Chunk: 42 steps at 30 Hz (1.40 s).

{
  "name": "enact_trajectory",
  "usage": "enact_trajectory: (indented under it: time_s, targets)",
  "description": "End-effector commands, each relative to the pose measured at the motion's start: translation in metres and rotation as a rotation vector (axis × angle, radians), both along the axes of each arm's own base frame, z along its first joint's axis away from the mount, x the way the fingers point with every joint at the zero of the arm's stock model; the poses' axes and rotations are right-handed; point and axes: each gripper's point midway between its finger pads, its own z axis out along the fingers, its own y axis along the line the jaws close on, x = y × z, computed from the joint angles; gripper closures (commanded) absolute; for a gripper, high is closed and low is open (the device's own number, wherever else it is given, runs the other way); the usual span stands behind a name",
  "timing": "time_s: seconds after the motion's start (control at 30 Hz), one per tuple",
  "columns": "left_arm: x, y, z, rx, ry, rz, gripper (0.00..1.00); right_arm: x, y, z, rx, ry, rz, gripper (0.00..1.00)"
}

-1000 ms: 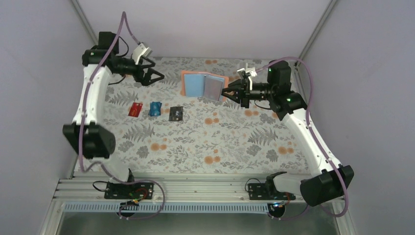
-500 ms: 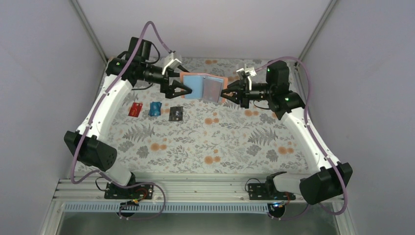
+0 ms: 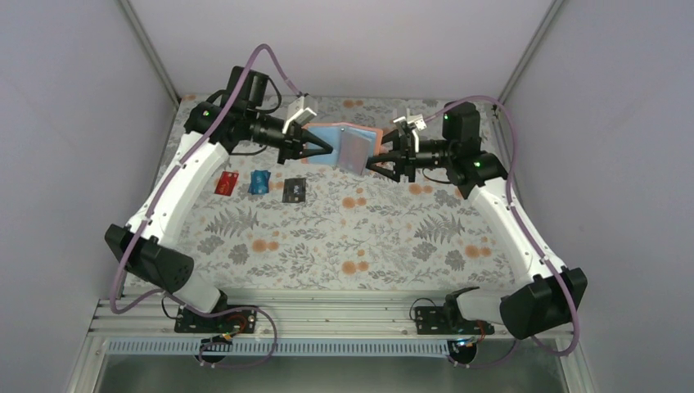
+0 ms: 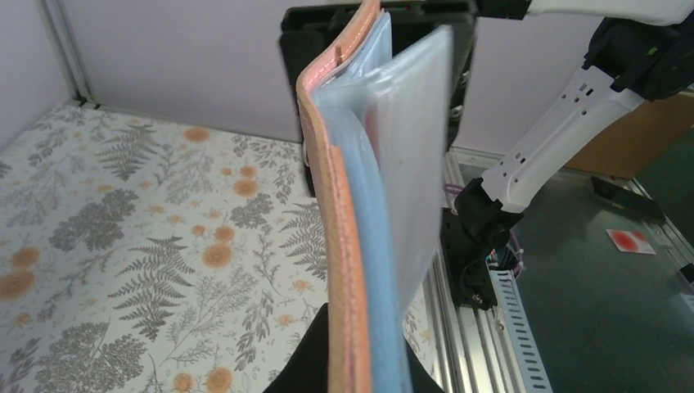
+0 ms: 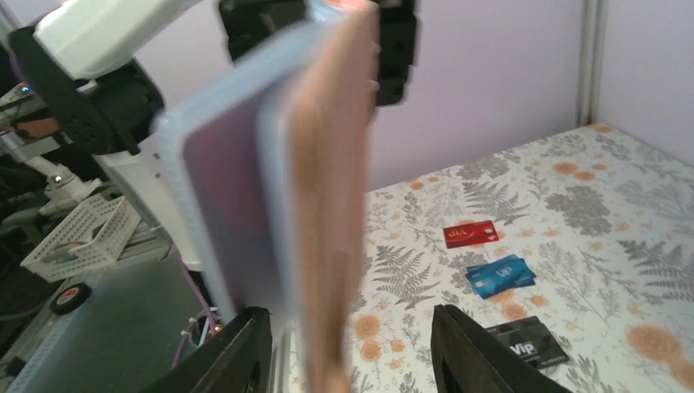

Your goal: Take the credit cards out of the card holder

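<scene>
we held the tan-brown folding card holder [image 3: 348, 146] aloft at upper centre: left jaws clamped on its edge, right jaws parted, gripping nothing. the flat red card [image 3: 227, 182], blue card [image 3: 259, 182] and black card [image 3: 294, 191] lay centre-left on the floral worktop [image 3: 368, 237]; extraction looked done, so next we needed only to set the holder down.

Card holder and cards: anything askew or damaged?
Nothing stands out. The card holder is upright in the shut left gripper, the right gripper open around it. Red card, blue card and black card lie in a row.
</scene>
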Motion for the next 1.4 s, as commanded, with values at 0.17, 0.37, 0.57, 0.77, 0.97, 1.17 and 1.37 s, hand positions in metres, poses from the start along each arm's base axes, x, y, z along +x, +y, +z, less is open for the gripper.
enact_trajectory:
  time_s: [0.17,0.37,0.57,0.77,0.97,1.17,1.37]
  targets:
    - [-0.027,0.013,0.04,-0.037,-0.101,0.015,0.98,-0.015,-0.013,0.004,-0.003,-0.173,0.023,0.31]
    - [-0.027,0.013,0.039,-0.034,-0.101,0.013,0.98,-0.025,-0.015,0.02,0.038,-0.23,0.034,0.28]
    - [-0.027,0.014,0.039,-0.034,-0.103,0.011,0.98,-0.015,-0.006,0.036,0.064,-0.228,-0.017,0.17]
    - [-0.026,0.013,0.036,-0.03,-0.096,0.009,0.98,-0.009,0.0,0.042,0.079,-0.198,-0.07,0.29]
    - [-0.028,0.012,0.037,-0.038,-0.09,-0.005,0.98,0.002,0.004,0.038,0.052,-0.178,-0.111,0.55]
    - [-0.03,0.012,0.036,-0.043,-0.087,-0.017,0.98,0.008,0.01,0.032,0.044,-0.151,-0.12,0.7]
    - [-0.031,0.011,0.033,-0.042,-0.078,-0.023,0.98,-0.001,0.026,0.036,0.051,-0.163,-0.075,0.63]
